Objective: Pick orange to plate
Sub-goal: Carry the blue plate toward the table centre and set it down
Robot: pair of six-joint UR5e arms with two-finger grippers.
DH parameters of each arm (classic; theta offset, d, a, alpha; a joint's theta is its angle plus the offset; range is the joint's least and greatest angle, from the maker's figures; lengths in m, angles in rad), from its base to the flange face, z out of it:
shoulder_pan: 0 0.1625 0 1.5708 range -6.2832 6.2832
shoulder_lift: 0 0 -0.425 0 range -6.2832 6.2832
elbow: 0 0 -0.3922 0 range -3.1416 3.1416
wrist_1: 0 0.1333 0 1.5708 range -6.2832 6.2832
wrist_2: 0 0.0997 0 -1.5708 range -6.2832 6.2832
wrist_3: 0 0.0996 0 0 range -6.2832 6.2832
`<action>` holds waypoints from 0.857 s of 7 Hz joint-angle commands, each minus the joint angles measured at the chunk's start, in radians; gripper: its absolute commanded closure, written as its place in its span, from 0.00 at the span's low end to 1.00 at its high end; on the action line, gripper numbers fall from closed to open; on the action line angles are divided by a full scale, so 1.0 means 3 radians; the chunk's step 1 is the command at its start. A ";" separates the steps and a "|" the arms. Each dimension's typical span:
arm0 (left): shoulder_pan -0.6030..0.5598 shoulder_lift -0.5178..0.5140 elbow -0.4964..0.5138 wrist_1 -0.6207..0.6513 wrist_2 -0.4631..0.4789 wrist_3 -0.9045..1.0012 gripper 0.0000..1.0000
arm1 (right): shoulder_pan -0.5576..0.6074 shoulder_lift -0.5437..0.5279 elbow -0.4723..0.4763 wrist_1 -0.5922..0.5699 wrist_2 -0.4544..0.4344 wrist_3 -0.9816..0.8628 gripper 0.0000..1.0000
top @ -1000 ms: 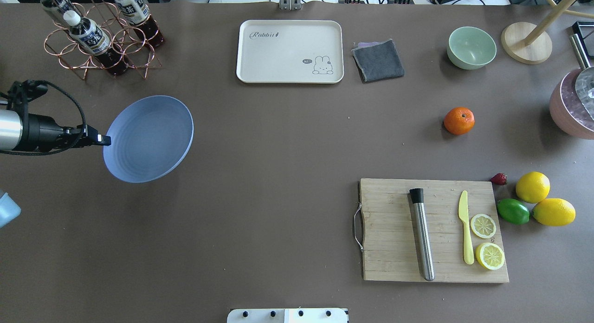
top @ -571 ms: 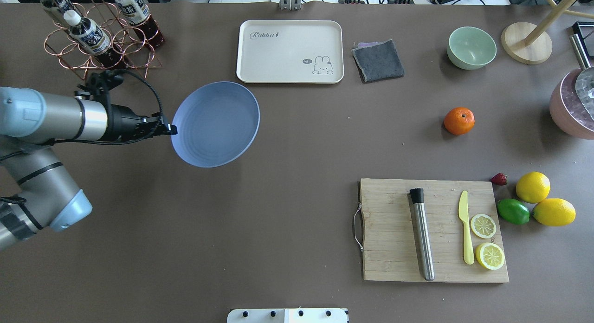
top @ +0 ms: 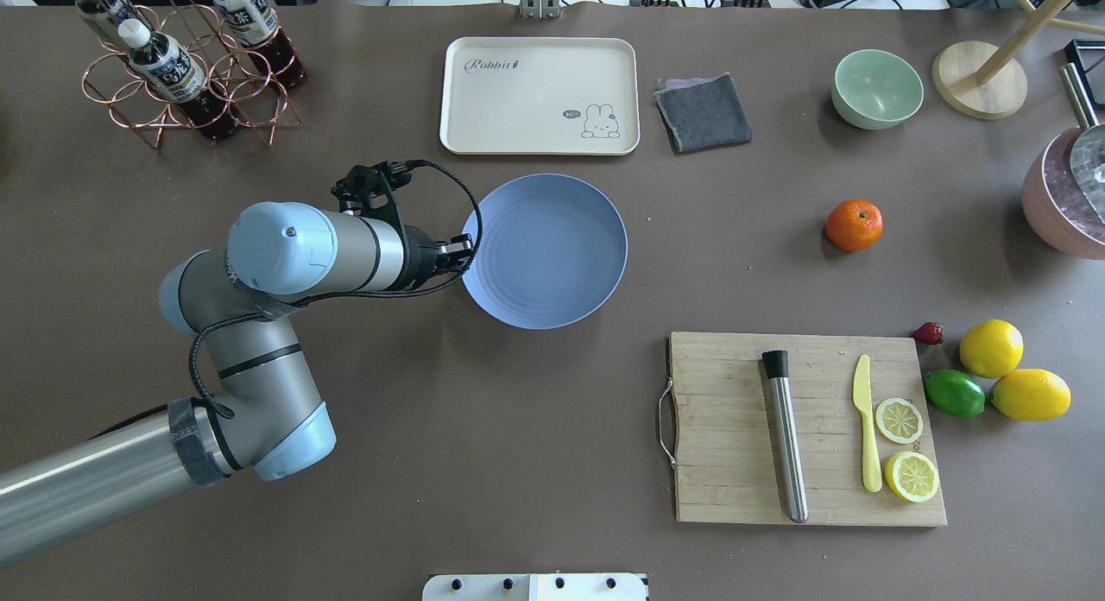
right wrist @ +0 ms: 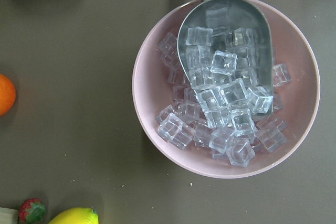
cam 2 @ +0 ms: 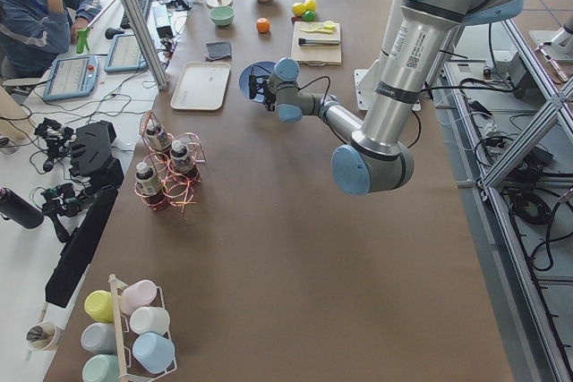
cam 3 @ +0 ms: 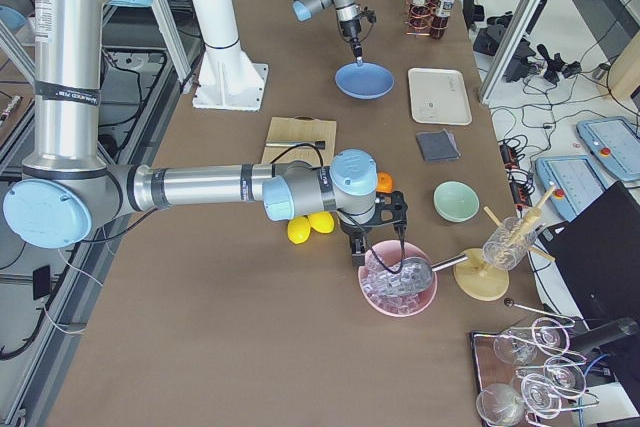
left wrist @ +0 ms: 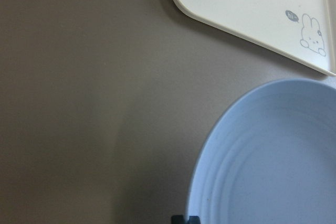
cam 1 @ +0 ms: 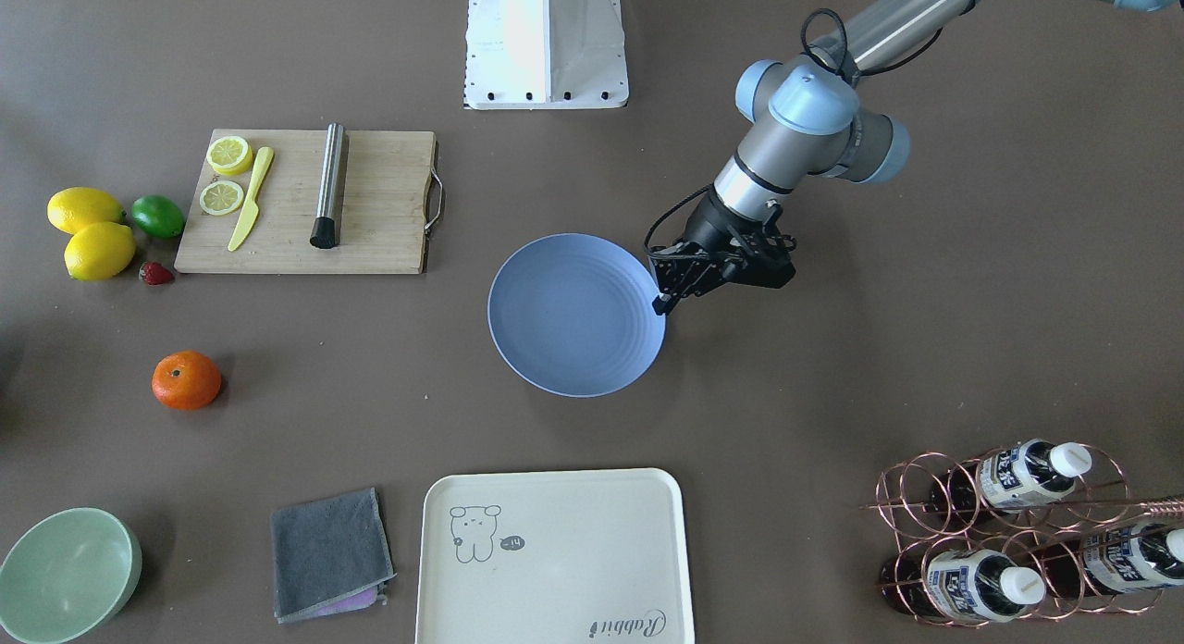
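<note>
The orange point(top: 854, 224) sits alone on the brown table right of centre, also visible as the orange point(cam 1: 186, 379) in the front view and at the left edge point(right wrist: 4, 94) of the right wrist view. My left gripper point(top: 466, 254) is shut on the near-left rim of the blue plate point(top: 552, 251), which lies almost level at the table's middle, just in front of the cream tray. I cannot tell whether the plate touches the table. My right gripper point(cam 3: 358, 247) hangs over a pink bowl of ice, right of the orange; it is open.
Along the back stand the cream tray point(top: 539, 95), a grey cloth point(top: 704, 111) and a pale-green bowl point(top: 877, 88). A cutting board point(top: 734, 428) holds a muddler, knife and lemon slices. Two lemons point(top: 1010, 372), a lime and a strawberry lie beside it. A bottle rack point(top: 186, 66) stands back left.
My left arm has carried the plate rightward from the table's left side to the middle. The plate has gone from tilted to nearly level. The orange has not moved.
</note>
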 commanded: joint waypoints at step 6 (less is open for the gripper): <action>0.0059 -0.0019 0.0101 0.0103 0.0145 0.0513 0.20 | -0.0022 0.0002 -0.0001 0.0000 -0.0001 0.0001 0.00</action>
